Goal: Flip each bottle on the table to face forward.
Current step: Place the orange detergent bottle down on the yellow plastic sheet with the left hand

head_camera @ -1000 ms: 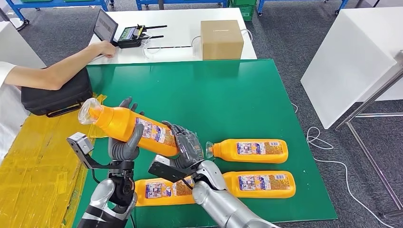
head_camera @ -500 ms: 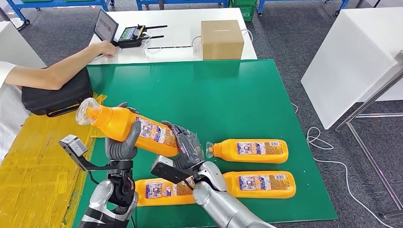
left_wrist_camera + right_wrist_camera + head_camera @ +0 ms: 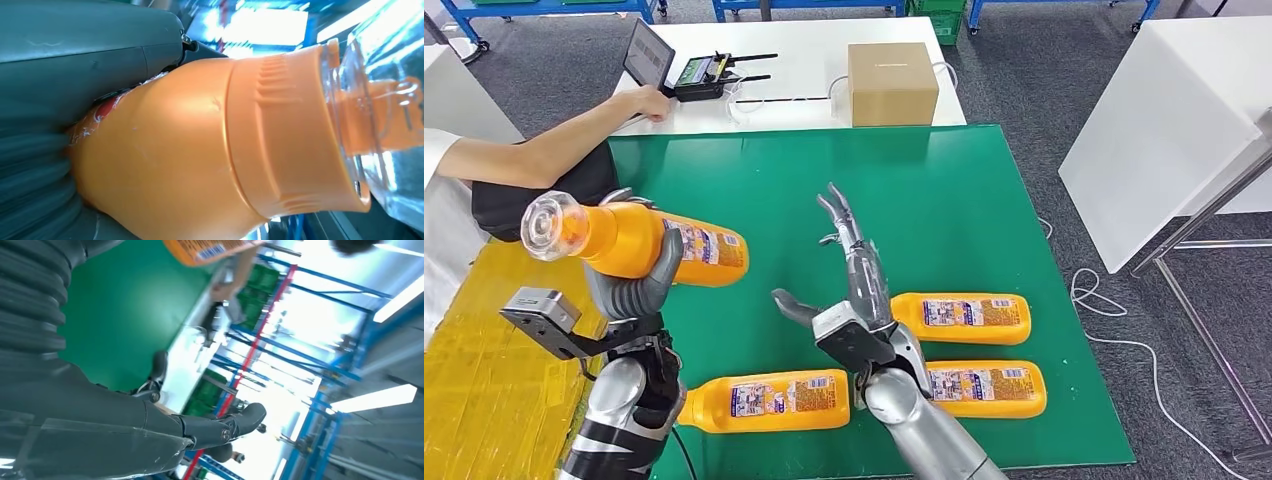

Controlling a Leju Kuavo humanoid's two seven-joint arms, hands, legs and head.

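Gripping a lifted bottle (image 3: pixel 639 240), left hand (image 3: pixel 629 290) near the mat's (image 3: pixel 944 190) edge; right hand (image 3: pixel 854 280) fingers splayed

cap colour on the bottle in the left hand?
Clear, see-through cap over an orange spout; left wrist view shows it best.

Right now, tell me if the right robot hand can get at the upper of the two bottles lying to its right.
Probably yes: the right robot hand is open and holds nothing, the upper bottle lies uncovered right beside it on the green table.

Head view: high, looking forward and down over the green desk (image 3: pixel 944 200).
Left wrist view: pressed close against the held bottle (image 3: pixel 210 145).
Right wrist view: turned, low across the desk; shares the held bottle's base.
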